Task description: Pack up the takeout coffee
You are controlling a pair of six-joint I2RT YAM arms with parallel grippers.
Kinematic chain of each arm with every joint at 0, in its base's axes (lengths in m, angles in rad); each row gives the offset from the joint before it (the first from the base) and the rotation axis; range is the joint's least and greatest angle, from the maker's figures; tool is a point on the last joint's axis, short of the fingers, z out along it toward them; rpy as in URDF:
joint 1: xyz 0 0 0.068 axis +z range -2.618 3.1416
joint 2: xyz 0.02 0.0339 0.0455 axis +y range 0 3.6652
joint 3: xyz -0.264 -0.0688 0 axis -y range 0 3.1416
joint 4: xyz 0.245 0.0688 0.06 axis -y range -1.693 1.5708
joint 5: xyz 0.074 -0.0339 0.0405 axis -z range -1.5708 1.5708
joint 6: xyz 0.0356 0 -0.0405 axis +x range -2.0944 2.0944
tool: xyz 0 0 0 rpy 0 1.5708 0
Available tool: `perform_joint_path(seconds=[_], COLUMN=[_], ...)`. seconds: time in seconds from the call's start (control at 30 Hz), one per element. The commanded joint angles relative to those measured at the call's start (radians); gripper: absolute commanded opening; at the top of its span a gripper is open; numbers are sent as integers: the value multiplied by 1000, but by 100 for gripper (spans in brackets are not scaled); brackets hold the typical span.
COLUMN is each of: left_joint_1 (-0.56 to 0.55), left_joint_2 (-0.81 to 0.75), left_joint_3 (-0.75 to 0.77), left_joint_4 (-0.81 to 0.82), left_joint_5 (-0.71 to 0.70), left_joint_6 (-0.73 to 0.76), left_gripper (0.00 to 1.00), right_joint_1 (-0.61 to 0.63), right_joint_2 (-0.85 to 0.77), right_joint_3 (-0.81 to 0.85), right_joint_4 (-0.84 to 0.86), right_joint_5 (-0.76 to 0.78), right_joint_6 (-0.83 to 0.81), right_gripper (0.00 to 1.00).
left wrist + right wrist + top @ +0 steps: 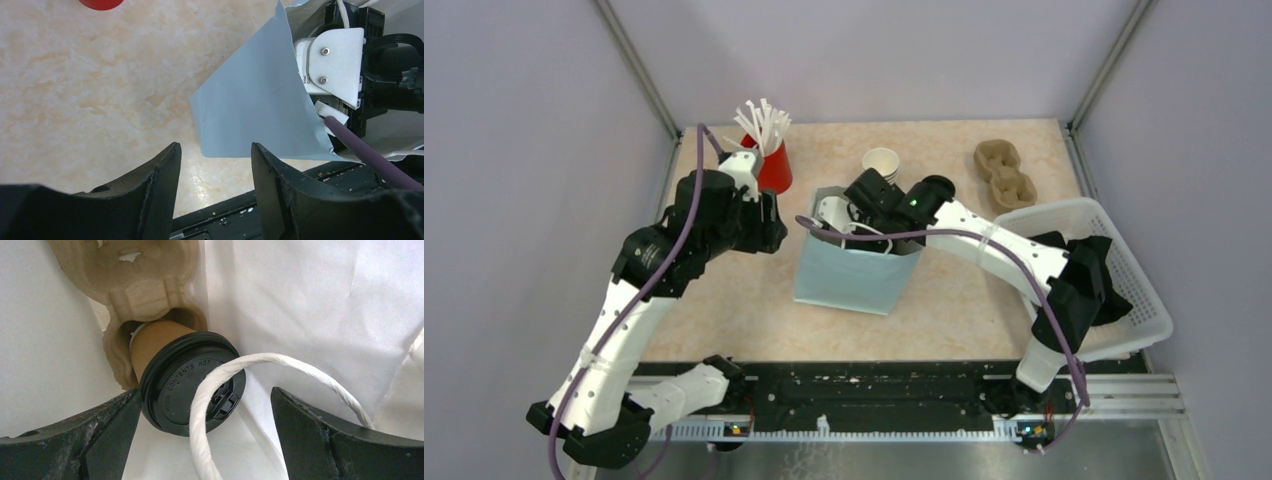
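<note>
The takeout coffee [192, 382], a brown paper cup with a black lid, sits tilted in a pocket of a cardboard cup carrier [135, 280] inside the white interior of the light blue paper bag [849, 270]. My right gripper [205, 400] reaches into the bag's mouth [842, 218] and is open. Its left finger is right by the lid's edge and its right finger stands well apart. The bag's white rope handle [240, 365] loops across the lid. My left gripper [772, 230] is open and empty, just left of the bag [260, 100].
A red cup of white straws [772, 160] stands at the back left. A stack of lidless cups [881, 162] stands behind the bag. A second cardboard carrier [1004, 172] lies at the back right. A white basket [1124, 290] sits at the right edge.
</note>
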Motion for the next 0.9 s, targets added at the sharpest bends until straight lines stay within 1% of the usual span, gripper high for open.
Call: perform_joint_path(seconds=[0.0, 0.17, 0.27, 0.37, 0.47, 0.67, 0.7, 0.8, 0.87], left_joint_1=[1, 1, 1, 5, 21, 65, 71, 76, 80], left_joint_2=[-7, -13, -23, -18, 9, 30, 32, 47, 52], left_joint_3=[-12, -13, -32, -22, 15, 11, 7, 9, 9], left_joint_4=[62, 51, 46, 12, 6, 21, 25, 26, 24], left_joint_5=[39, 26, 30, 5, 29, 87, 118, 135, 136], left_joint_6=[-55, -104, -132, -172, -173, -172, -171, -164, -165], left_gripper=[60, 55, 51, 47, 55, 57, 58, 59, 58], right_joint_1=[34, 46, 48, 48, 48, 48, 51, 61, 70], right_joint_2=[-64, -15, -8, -15, -28, -32, -31, -21, -9], right_joint_3=[7, 22, 18, -1, -27, 7, 16, 57, 99], right_joint_4=[51, 43, 40, 52, 69, 39, 33, 3, -19], right_joint_5=[60, 124, 120, 118, 117, 95, 95, 88, 91], right_joint_6=[88, 120, 123, 128, 134, 151, 153, 169, 199], right_gripper=[98, 95, 90, 86, 85, 81, 81, 82, 86])
